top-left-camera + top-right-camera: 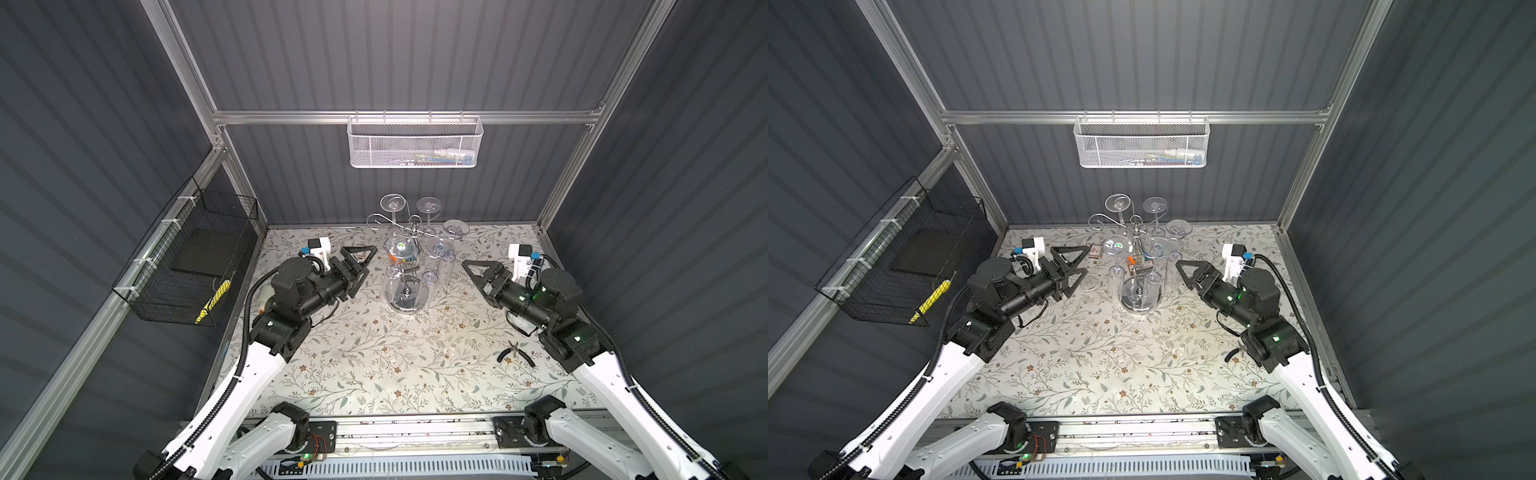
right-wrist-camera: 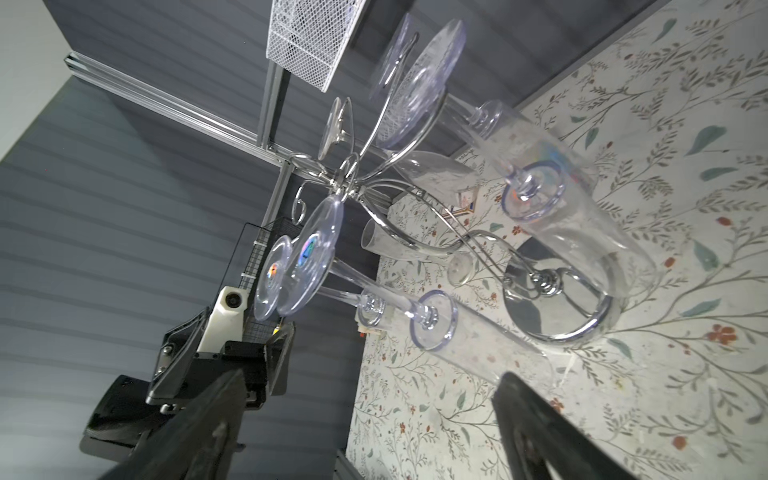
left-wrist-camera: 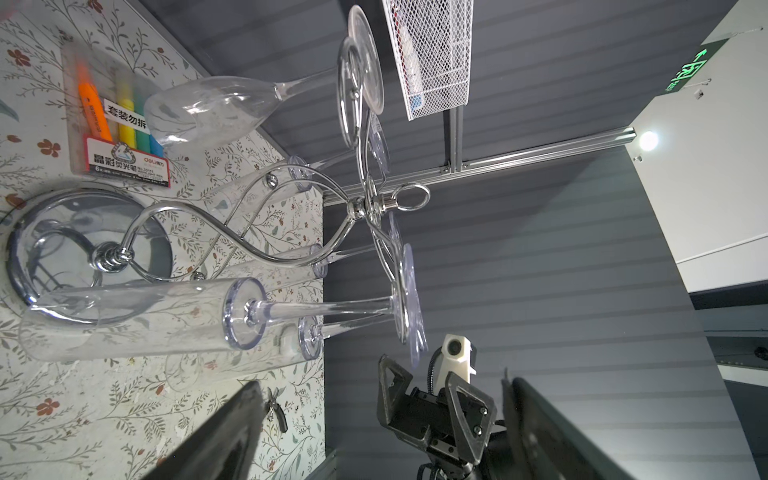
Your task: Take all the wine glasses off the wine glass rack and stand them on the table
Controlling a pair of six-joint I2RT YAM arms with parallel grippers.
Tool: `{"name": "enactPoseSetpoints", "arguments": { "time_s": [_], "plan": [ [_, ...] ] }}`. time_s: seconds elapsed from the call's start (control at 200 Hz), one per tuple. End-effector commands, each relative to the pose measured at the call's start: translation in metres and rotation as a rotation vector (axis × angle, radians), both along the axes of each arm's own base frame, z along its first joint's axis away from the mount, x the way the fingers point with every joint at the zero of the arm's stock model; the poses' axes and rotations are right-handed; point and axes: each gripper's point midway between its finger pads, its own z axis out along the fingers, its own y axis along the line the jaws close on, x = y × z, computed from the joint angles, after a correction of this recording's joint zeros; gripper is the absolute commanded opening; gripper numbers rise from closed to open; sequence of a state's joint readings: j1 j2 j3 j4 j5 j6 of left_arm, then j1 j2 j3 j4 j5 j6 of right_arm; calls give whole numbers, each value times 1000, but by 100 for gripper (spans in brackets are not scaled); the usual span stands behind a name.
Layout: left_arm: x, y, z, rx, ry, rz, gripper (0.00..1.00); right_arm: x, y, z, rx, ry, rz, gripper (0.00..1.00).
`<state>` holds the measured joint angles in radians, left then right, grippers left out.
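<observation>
Both top views, wine glass rack (image 1: 408, 305) between left hand (image 1: 371, 259), right hand (image 1: 471, 273)

overhead stereo pair, close wrist views

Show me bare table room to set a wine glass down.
Bare: floral tabletop from the wine glass rack down to the front rail, between left arm and right arm; pliers lie near the right arm. Crowded: around the rack, hanging wine glasses, a highlighter pack behind, left gripper and right gripper flanking.

Chrome wine glass rack (image 3: 83, 237), floral-patterned table (image 1: 374, 357), white mesh basket (image 1: 414, 143)
</observation>
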<state>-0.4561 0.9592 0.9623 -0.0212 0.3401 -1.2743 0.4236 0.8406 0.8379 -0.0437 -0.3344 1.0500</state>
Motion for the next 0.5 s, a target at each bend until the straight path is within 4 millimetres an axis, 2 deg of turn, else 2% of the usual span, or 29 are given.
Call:
{"name": "enactPoseSetpoints", "arguments": {
  "time_s": [0.0, 0.125, 0.175, 0.29, 0.495],
  "plan": [
    [-1, 7, 9, 16, -59, 34, 92, -4, 12, 14, 65, -12, 6, 92],
    [-2, 10, 10, 8, -73, 52, 92, -7, 24, 16, 111, -29, 4, 91],
    [0, 8, 11, -9, -73, 44, 92, -7, 27, 16, 129, -30, -4, 94],
    [2, -3, 14, -35, -65, 5, 90, -8, 31, 16, 122, -31, -8, 93],
    [-11, -32, 13, -22, -48, -66, 85, -10, 31, 17, 96, -51, -8, 89]
  ]
}}
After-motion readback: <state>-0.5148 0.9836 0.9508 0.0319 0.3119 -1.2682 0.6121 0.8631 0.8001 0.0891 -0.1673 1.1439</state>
